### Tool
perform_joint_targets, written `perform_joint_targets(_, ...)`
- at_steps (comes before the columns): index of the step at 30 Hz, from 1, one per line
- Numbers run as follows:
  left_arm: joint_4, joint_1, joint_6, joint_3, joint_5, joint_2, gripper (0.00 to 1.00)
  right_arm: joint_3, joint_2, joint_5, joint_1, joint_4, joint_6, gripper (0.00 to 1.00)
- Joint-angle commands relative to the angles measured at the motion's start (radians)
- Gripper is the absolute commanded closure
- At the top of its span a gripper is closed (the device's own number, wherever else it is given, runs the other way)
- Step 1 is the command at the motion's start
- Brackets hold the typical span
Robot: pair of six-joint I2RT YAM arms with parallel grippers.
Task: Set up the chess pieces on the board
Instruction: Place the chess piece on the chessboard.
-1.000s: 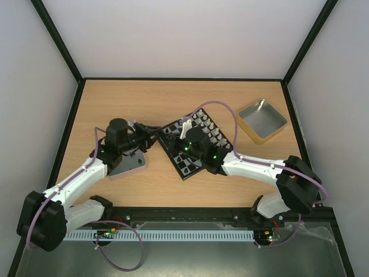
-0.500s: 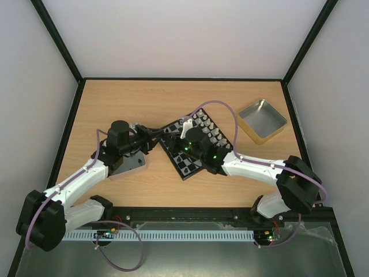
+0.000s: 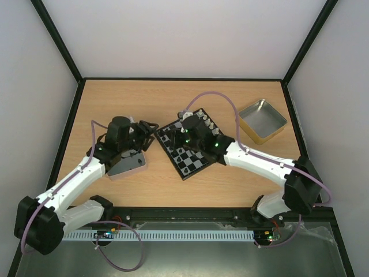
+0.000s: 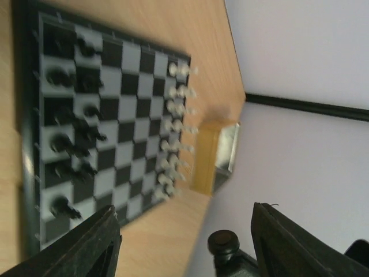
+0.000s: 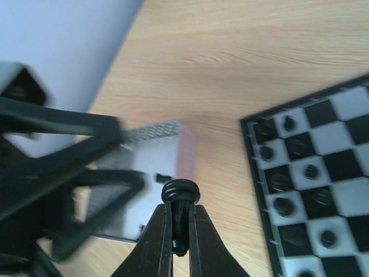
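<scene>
The board (image 3: 193, 164) lies mid-table, turned at an angle. Black chess pieces (image 4: 75, 133) fill one side of it and silvery-white ones (image 4: 173, 121) the opposite side. My right gripper (image 5: 180, 222) is shut on a black piece (image 5: 180, 193) with a round top. It holds the piece in the air over the bare wood beside the board's (image 5: 340, 161) black-side edge. My left gripper (image 4: 184, 208) is open just beside it, and the held black piece (image 4: 223, 242) shows between its fingers, touching neither. The top view has the left gripper (image 3: 149, 128) at the board's left corner.
A shallow grey tin (image 3: 130, 164) sits left of the board under the left arm and looks nearly empty in the right wrist view. A gold-sided tin (image 3: 262, 120) stands at the far right. Black-framed walls ring the table.
My left gripper has opened and pulled slightly left, letting go of the black piece. My right gripper has closed on that piece and shifted towards the board's far-left corner.
</scene>
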Motion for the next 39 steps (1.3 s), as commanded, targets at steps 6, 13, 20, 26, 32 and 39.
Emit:
perform_joint_targets(6,-0.268,0.016,0.766,0.088,-0.381,-0.086,0.34,0.210,0.089,0.009,-0.094,-0.765,-0.174,0.98)
perform_joint_targets(13,-0.285,0.025,0.982,0.098,-0.408,-0.090,0.34,0.343,0.293,-0.001,-0.093,-0.961,-0.247,0.97)
perform_joint_targets(20,-0.258,0.030,1.018,0.054,-0.411,-0.079,0.34,0.409,0.419,-0.008,-0.093,-1.033,-0.284,0.97)
perform_joint_targets(26,-0.259,0.037,1.025,0.053,-0.409,-0.065,0.34,0.442,0.458,-0.108,-0.091,-1.041,-0.300,0.97)
perform_joint_targets(32,-0.254,0.043,1.024,0.047,-0.411,-0.068,0.35,0.454,0.484,-0.176,-0.081,-1.021,-0.295,0.97)
perform_joint_targets(39,-0.254,0.046,1.023,0.046,-0.420,-0.071,0.34,0.470,0.527,-0.183,-0.056,-1.004,-0.290,0.96)
